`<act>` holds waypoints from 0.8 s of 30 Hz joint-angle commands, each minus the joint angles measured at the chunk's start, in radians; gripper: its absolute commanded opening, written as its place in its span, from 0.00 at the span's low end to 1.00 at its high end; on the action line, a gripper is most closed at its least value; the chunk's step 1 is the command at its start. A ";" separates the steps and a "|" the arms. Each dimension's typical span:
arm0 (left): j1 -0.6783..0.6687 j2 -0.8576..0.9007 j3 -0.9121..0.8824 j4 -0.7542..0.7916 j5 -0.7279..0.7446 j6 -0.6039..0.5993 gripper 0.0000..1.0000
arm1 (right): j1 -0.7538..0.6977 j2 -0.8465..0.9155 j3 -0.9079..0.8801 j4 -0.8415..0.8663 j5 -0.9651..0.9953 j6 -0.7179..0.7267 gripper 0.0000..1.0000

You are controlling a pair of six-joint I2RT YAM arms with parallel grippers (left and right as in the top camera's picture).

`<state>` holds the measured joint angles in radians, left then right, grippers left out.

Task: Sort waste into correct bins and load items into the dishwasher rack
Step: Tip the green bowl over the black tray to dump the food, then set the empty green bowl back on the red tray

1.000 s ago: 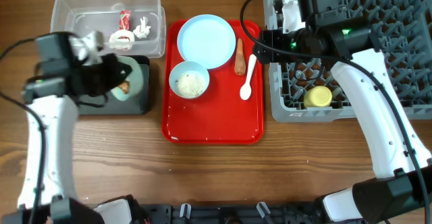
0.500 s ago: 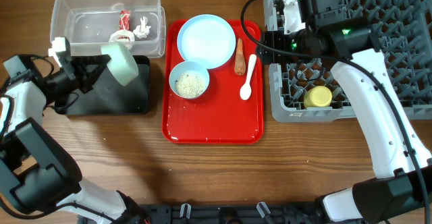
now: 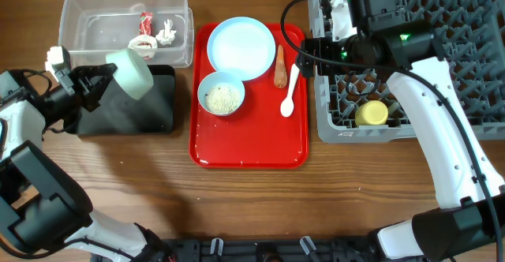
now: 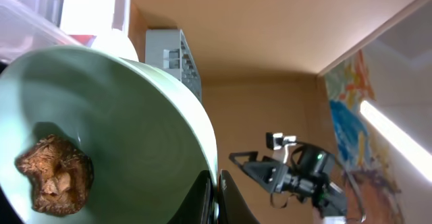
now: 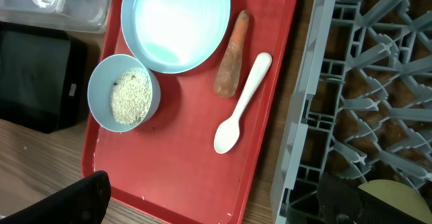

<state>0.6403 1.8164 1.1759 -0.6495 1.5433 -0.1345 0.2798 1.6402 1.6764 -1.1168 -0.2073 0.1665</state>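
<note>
Bowls: one blue bowl (image 3: 221,93) upright, one pale green bowl (image 3: 132,74) tipped sideways, its rim pinched by the left claw (image 4: 216,198). One white spoon (image 3: 289,90) lies front-to-back; right claw (image 5: 212,183) gapes open

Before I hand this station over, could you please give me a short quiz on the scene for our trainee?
1. What colour is the item sitting in the dishwasher rack?
2. True or false: the green bowl held by the left gripper contains a brown scrap.
3. The white spoon lies: A) in the dishwasher rack, B) on the red tray, C) in the green bowl.
Key: 1 yellow; 2 true; 3 B.
</note>
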 commanded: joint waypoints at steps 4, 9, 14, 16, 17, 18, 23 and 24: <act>0.026 0.005 0.012 -0.040 0.034 -0.115 0.04 | -0.002 0.017 -0.003 -0.005 0.020 -0.010 1.00; 0.023 0.005 0.012 -0.011 0.023 -0.132 0.04 | -0.002 0.017 -0.003 -0.006 0.027 -0.010 1.00; -0.057 -0.100 0.012 -0.012 0.021 -0.078 0.04 | -0.003 0.017 -0.003 -0.006 0.028 -0.011 1.00; -0.132 -0.220 0.012 -0.012 -0.083 -0.078 0.04 | -0.003 0.017 -0.003 -0.006 0.028 -0.010 1.00; -0.179 -0.291 0.012 -0.012 -0.159 -0.078 0.04 | -0.003 0.017 -0.003 -0.006 0.028 -0.010 1.00; -0.234 -0.362 0.012 -0.013 -0.252 -0.074 0.04 | -0.003 0.017 -0.003 -0.005 0.030 -0.010 1.00; -0.679 -0.588 0.012 -0.117 -0.840 0.080 0.04 | -0.005 0.017 -0.003 0.043 0.039 -0.009 1.00; -0.756 -0.590 0.012 -0.129 -0.922 0.082 0.04 | -0.009 0.017 -0.003 0.056 0.040 -0.009 1.00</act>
<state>0.0963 1.2587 1.1835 -0.7448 1.0264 -0.1474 0.2798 1.6398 1.6756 -1.0912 -0.1883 0.1665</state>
